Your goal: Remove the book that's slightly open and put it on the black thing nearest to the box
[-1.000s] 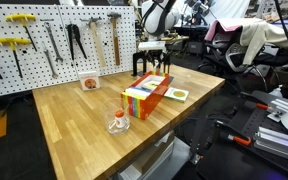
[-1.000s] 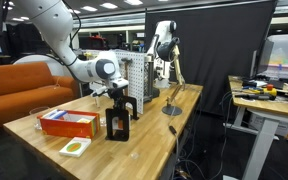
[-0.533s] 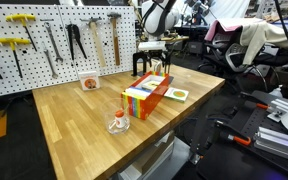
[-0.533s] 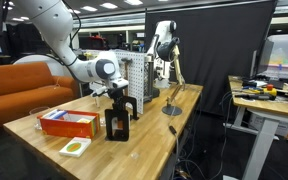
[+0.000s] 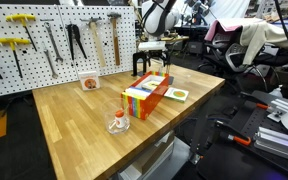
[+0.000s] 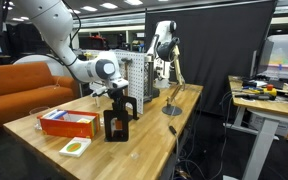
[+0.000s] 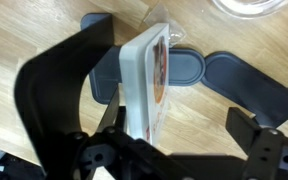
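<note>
While my hand (image 6: 118, 104) hangs released, fingers spread clear on both sides, the white book (image 7: 149, 85) stands on edge in the black stand (image 7: 189, 68) near the striped box (image 6: 67, 123).

Bright even overhead light; wrist view blurred.

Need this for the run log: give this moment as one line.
gripper: open, straddling book | book: upright on black stand, not gripped | box: beside stand | task: placement looks done
</note>
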Tool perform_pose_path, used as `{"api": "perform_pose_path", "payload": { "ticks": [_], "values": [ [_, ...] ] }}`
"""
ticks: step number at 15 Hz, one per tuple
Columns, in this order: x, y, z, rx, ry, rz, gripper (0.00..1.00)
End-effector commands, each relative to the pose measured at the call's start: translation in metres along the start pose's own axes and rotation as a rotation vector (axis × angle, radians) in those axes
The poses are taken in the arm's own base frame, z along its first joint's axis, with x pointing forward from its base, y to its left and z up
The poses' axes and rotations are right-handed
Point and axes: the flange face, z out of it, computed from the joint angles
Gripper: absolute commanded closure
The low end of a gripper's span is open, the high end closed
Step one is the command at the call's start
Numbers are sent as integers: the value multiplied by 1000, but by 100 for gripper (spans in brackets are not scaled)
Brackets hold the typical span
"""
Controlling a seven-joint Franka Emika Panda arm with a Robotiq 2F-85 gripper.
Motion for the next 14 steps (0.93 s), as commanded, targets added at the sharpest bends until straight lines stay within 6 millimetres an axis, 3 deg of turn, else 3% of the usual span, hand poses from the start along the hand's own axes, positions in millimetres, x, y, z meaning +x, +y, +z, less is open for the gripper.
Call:
{"api": "perform_pose_path", "payload": {
  "ticks": [1, 8, 14],
  "values": [
    [-2, 4, -6, 13, 1, -7, 0],
    [-2, -1, -15, 16, 25, -23, 0],
    [13, -3, -46, 56, 70, -21, 0]
  ]
}}
